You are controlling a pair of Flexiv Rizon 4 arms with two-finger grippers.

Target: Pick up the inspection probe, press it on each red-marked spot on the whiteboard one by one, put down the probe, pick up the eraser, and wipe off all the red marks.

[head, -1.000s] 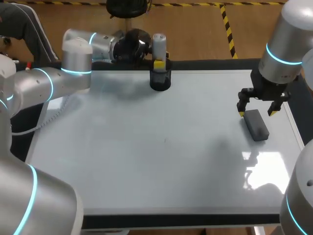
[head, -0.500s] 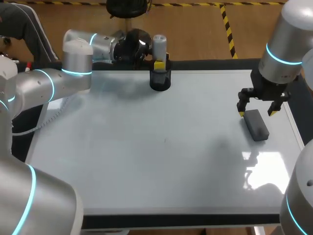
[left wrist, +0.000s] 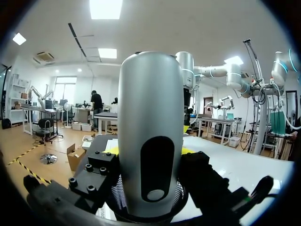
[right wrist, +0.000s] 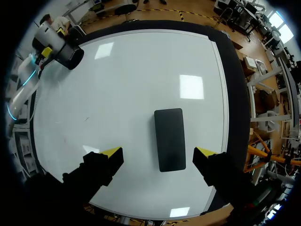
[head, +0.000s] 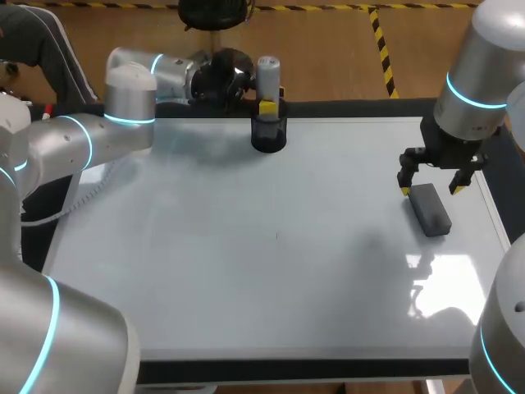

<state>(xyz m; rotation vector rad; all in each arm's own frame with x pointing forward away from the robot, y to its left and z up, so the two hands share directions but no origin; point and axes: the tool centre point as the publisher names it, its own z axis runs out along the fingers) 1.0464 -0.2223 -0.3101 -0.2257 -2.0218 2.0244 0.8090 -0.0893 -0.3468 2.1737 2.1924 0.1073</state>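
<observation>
Two grippers are staged. The left gripper (head: 264, 98) is set around the inspection probe (head: 267, 75), which stands upright in a black mesh holder (head: 268, 134) at the far edge of the whiteboard (head: 246, 279), about mid-length. Whether its fingers are clamped on the probe cannot be told, since the probe fills the left wrist view and the tips are mostly hidden behind it. The right gripper (head: 429, 189) is hung over the eraser (right wrist: 169, 139) near the right edge. Its fingers are spread, one past each long side, with board seen in both gaps and nothing pinched.

The step is judged to be probe handling at the holder. For a lift, contact on both sides is best confirmed first. The left gripper is next opened and backed off, with the probe left in the holder, as a sideways pull is likely to tip the holder.

For the eraser, the straddle looks off-centre across the short width, but a straight descent should be enough.

No red marks are made out in any view, only a tiny dark speck (head: 277, 235) near mid-board. Glare patches (head: 439, 283) toward the near right corner may mask marks.

The holder rim is judged the only obstruction for the probe. The arms are well apart, so no clash is expected.
</observation>
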